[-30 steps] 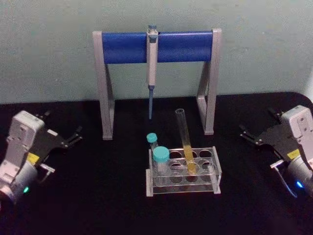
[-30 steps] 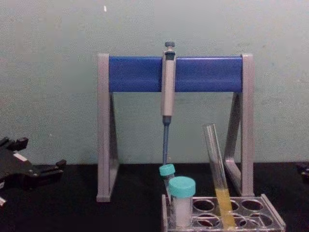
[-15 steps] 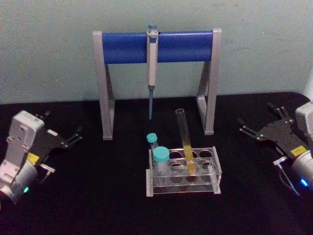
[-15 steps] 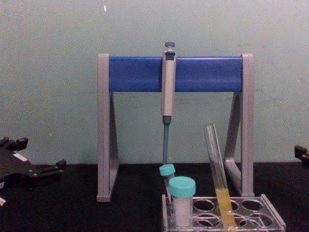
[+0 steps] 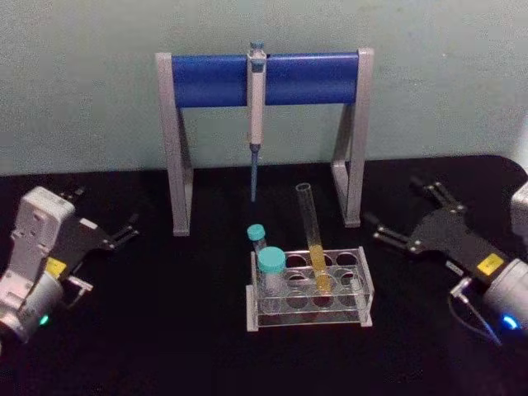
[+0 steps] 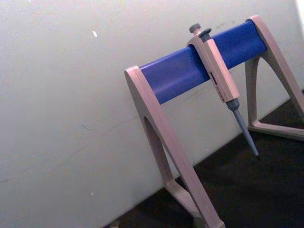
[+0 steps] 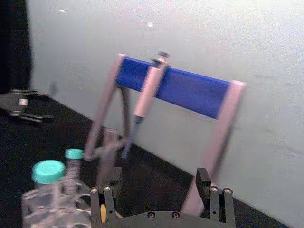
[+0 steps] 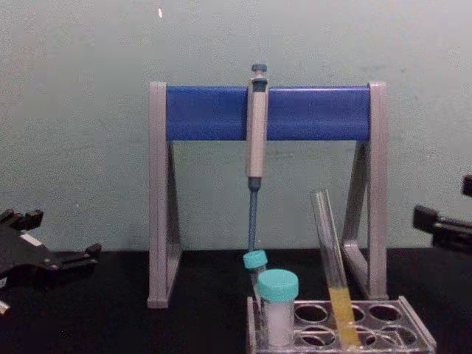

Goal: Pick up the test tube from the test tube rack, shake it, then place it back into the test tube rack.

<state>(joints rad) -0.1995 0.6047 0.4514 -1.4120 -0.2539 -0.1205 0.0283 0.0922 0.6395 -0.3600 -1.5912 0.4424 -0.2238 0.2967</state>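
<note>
In the head view, the test tube [image 5: 312,239] stands in a middle hole of the test tube rack [image 5: 309,313], with its open top leaning a little to the left and yellow liquid in its lower part. Two teal-capped tubes [image 5: 269,262] stand at the left end of the same rack. Behind the rack is the pipette stand [image 5: 313,78] with a blue bar, and a pipette [image 5: 256,99] hangs from it. The right gripper [image 5: 390,200] is to the right of the rack, above the black table [image 5: 165,330]. Its fingers are spread wide and point toward the tube, but they are apart from it and hold nothing. The left gripper [image 5: 106,210] sits far to the left, well apart from the rack, also spread and empty. The left wrist view shows the stand and the hanging pipette in front of the pale wall. In the right wrist view, the two fingers [image 7: 203,176] of the right gripper stand wide apart with nothing between them. Beyond them are the blurred test tube, the capped tubes in the rack and, far off, the left gripper. In the chest view, the tube leans in the rack, untouched. The left gripper shows at the left edge and part of the right gripper at the right edge, higher than the rack and near the right leg of the stand.
</note>
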